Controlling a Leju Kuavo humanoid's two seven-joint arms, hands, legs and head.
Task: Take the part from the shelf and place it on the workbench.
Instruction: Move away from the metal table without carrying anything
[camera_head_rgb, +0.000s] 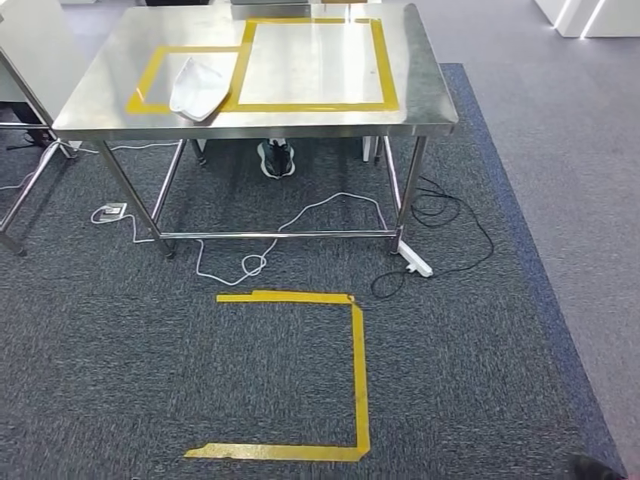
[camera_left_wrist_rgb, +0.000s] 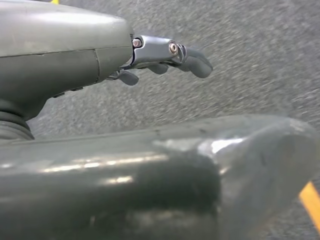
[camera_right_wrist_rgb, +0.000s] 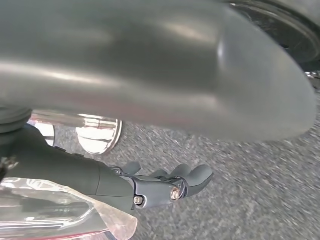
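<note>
A white, shallow, curved part (camera_head_rgb: 199, 88) lies on the steel workbench (camera_head_rgb: 430, 95), inside the smaller yellow-taped outline at its left. The workbench stands ahead of me across the carpet. My left hand (camera_left_wrist_rgb: 170, 52) hangs over grey carpet with its fingers stretched out and nothing in them. My right hand (camera_right_wrist_rgb: 166, 187) also hangs above the carpet, fingers extended and holding nothing. Both hands are far from the part.
A larger yellow-taped outline (camera_head_rgb: 317, 105) marks the bench's middle. Yellow tape (camera_head_rgb: 360, 370) frames a floor area in front of it. Cables (camera_head_rgb: 302, 215) and a power strip (camera_head_rgb: 416, 262) lie under the bench, beside a person's shoes (camera_head_rgb: 276, 158). Another table (camera_head_rgb: 30, 50) stands at the left.
</note>
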